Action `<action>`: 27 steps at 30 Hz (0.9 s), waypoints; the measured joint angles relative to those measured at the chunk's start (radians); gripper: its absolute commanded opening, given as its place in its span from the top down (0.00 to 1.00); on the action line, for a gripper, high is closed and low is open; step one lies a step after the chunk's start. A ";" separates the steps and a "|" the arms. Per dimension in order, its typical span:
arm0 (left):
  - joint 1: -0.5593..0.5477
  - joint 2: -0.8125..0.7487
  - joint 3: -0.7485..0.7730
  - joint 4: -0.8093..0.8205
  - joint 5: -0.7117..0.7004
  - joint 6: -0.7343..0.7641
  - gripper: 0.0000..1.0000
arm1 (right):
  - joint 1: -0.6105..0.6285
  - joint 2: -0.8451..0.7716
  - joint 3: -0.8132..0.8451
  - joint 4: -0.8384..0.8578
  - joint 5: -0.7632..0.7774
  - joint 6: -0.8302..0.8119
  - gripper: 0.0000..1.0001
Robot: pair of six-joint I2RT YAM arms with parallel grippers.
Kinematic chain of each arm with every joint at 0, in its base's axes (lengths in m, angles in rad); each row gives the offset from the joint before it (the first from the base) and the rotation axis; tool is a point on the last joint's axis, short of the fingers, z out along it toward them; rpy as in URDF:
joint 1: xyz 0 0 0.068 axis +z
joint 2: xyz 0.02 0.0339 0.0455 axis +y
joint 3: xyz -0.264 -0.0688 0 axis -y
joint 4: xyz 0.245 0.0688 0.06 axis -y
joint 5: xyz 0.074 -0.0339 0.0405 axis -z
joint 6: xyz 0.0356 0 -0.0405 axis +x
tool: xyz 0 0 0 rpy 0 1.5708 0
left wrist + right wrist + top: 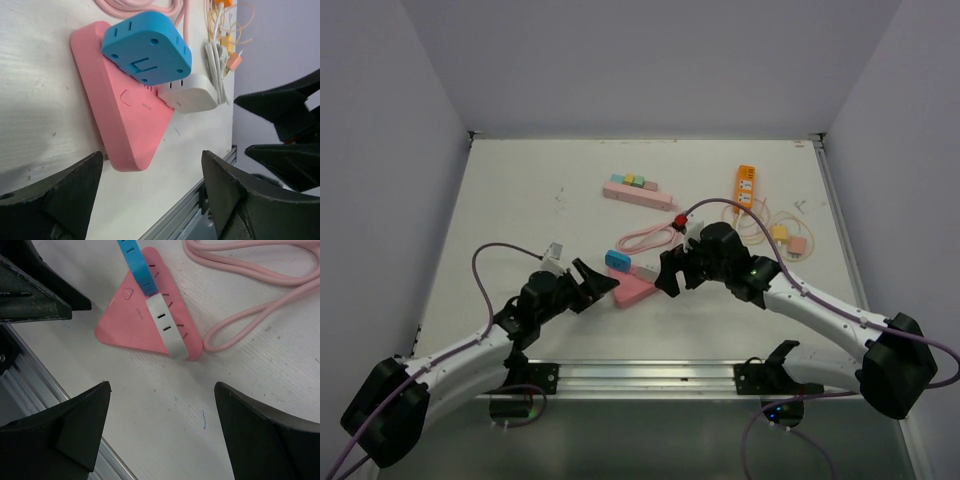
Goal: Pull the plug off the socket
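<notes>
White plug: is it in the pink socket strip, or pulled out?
In, it appears: the white plug sits flat on the pink strip, beside the blue plug.

The socket point(630, 292) lies on the table point(520, 200) near its front edge, between the left jaws and the right jaws, apart from both. Two plugs sit on it side by side: the left plug point(617, 260) and the right plug point(646, 270). Just behind them lies a coiled cable point(642, 238). Farther back is a second strip point(620, 192) carrying a row of blocks point(638, 182). At the right rear lies a third strip point(746, 186), with small adapters point(790, 241) before it.
</notes>
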 measured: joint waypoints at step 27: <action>-0.362 0.309 0.093 -0.013 -0.513 -0.366 0.40 | 0.005 0.042 0.015 0.006 0.037 -0.006 0.13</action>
